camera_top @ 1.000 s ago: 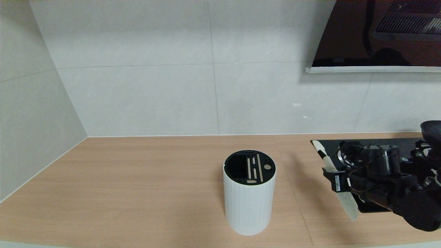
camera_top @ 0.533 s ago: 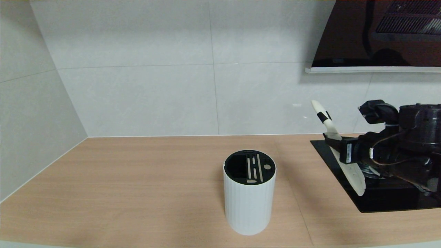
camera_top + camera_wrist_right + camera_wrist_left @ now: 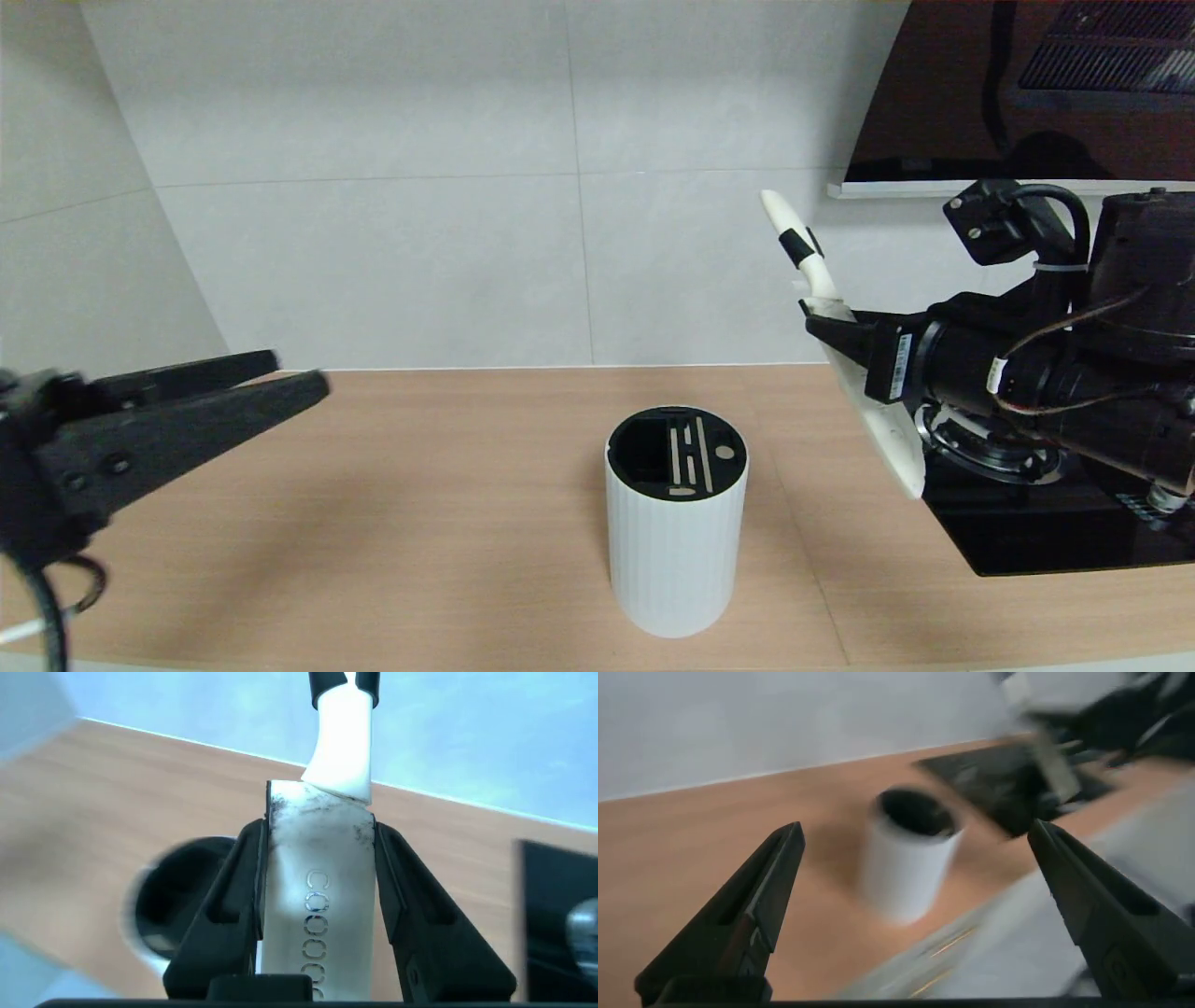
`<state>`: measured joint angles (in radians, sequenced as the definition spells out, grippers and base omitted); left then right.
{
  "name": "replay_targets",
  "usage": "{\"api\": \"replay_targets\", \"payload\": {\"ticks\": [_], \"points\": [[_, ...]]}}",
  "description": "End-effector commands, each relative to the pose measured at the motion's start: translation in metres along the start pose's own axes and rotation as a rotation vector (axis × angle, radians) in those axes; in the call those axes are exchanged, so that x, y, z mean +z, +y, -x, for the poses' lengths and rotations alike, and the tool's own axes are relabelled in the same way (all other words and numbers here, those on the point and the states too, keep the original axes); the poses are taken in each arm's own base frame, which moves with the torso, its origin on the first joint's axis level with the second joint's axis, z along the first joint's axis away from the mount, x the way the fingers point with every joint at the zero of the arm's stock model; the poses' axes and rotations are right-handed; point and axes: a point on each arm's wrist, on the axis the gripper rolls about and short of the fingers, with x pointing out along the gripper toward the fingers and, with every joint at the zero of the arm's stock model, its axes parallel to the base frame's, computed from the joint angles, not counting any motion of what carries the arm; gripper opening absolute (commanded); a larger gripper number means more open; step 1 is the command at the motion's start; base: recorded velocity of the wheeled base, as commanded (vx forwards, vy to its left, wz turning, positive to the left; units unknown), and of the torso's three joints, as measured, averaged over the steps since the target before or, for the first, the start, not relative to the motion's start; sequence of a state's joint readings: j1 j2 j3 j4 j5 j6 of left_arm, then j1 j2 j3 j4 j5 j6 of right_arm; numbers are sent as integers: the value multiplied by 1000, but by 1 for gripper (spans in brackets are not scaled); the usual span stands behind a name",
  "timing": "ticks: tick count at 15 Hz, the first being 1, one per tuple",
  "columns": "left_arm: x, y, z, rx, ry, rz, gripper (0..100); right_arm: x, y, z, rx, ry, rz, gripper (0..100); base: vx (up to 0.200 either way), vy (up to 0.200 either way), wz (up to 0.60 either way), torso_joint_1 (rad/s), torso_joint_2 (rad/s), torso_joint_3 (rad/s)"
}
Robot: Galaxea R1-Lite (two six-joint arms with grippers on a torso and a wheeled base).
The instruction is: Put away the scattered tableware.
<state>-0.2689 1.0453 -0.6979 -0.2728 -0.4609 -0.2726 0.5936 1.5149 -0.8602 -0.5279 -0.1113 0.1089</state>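
The right hand [image 3: 845, 341] clamps a white knife [image 3: 882, 429] by its blade, tip down, raised beside the slotted holder [image 3: 676, 541] on the worktop [image 3: 420, 485], likely ready for slotting. The left hand [image 3: 294, 371] hangs wide open and empty.

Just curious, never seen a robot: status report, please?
Right gripper shut on knife, up right of holder. Left gripper open, empty. Holder top clear.

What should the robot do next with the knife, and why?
Probably carry the knife left until its tip hangs over the slots in the holder: the right gripper holds it in the air, blade down, off to the holder's right.
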Motion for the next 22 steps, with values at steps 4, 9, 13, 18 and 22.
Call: {"api": "replay_targets", "payload": {"ticks": [4, 9, 13, 18, 22], "points": [[-33, 13, -124, -174, 96, 273, 100, -20, 37, -5, 128, 72, -1, 0, 0, 0, 0, 0, 0, 0], [-44, 13, -152, -210, 94, 379, 100, -25, 65, -5, 223, 79, -51, 0, 0, 0, 0, 0, 0, 0], [-61, -11, -192, -172, 21, 370, 100, -29, 72, -12, 242, 61, -62, 0, 0, 0, 0, 0, 0, 0], [-57, -17, -194, -211, -46, 413, 100, -34, 81, -10, 272, 74, -58, 0, 0, 0, 0, 0, 0, 0], [-59, -16, -202, -191, -53, 432, 100, -33, 85, -8, 289, 66, -62, 0, 0, 0, 0, 0, 0, 0]]}}
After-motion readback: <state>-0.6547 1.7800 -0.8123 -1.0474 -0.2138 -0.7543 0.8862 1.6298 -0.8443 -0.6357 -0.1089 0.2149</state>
